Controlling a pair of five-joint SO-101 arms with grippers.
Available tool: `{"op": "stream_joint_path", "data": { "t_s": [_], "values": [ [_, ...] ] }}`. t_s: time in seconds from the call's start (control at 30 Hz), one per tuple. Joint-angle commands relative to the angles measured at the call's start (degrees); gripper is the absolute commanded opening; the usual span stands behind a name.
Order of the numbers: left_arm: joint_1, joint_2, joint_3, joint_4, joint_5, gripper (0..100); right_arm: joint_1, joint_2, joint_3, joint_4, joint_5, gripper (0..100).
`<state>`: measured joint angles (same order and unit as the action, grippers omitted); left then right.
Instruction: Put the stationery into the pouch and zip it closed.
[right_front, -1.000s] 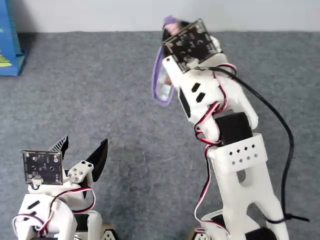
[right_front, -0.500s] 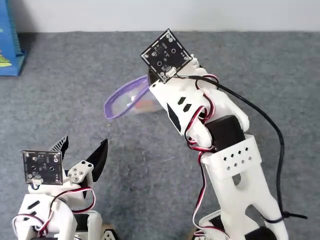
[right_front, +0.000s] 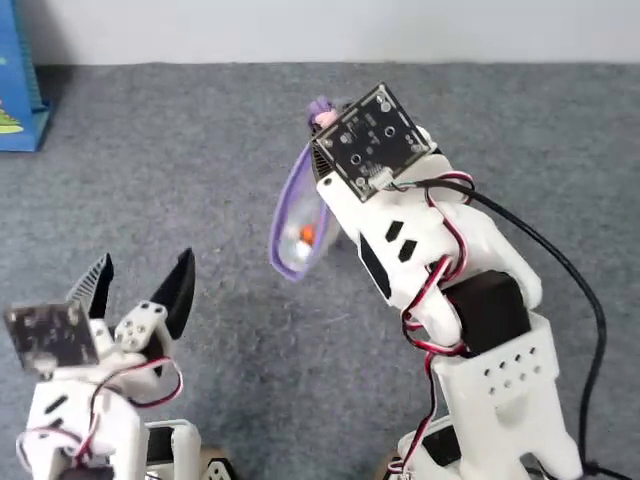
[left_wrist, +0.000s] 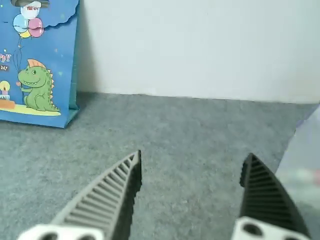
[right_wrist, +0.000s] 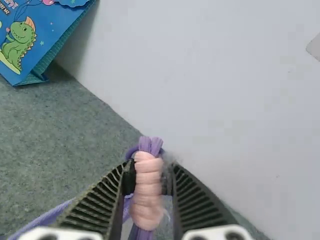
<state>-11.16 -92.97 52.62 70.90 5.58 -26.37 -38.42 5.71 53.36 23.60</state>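
Note:
A clear pouch with purple trim (right_front: 296, 222) hangs above the grey carpet from my right gripper (right_front: 323, 120). That gripper (right_wrist: 147, 186) is shut on the pouch's pink pull tag (right_wrist: 147, 192) and purple loop at the pouch's top end. Small orange and white items (right_front: 304, 235) show through the pouch's side. My left gripper (right_front: 140, 278) is open near the front left of the table, with nothing between its fingers (left_wrist: 192, 167). The pouch's pale edge (left_wrist: 306, 162) shows off to one side of it.
A blue gift bag with a dinosaur print (right_front: 16, 85) (left_wrist: 34, 65) stands against the white wall at the far left. Grey carpet (right_front: 180, 160) covers the table. The right arm's white body (right_front: 470, 330) and black cable take up the right side.
The right arm swung the hanging pouch out to the left, then back; it now hangs nearer and more upright. The left arm has shifted slightly left, still open.

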Motion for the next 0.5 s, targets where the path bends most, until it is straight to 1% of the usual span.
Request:
{"op": "stream_joint_path", "data": {
  "t_s": [0.0,0.07,0.17,0.33,0.47],
  "values": [
    [0.79,9.67,-1.80,-4.13,0.53,31,-0.40,-2.42,-2.37,-0.48,-0.44,0.7],
    [3.52,14.15,-3.03,-4.57,0.18,31,-0.48,-2.33,-2.29,-0.84,-0.44,0.7],
    [9.41,18.20,-4.44,-4.13,-1.49,31,-0.48,-1.89,-2.02,-3.47,-0.44,0.7],
    [18.55,17.76,-4.26,-4.13,-1.41,31,-0.40,3.65,-3.25,-5.23,-0.44,0.7],
    [23.65,17.76,-4.26,-5.27,-1.14,31,-1.01,8.04,-6.24,-5.14,-0.44,0.7]
  ]
}}
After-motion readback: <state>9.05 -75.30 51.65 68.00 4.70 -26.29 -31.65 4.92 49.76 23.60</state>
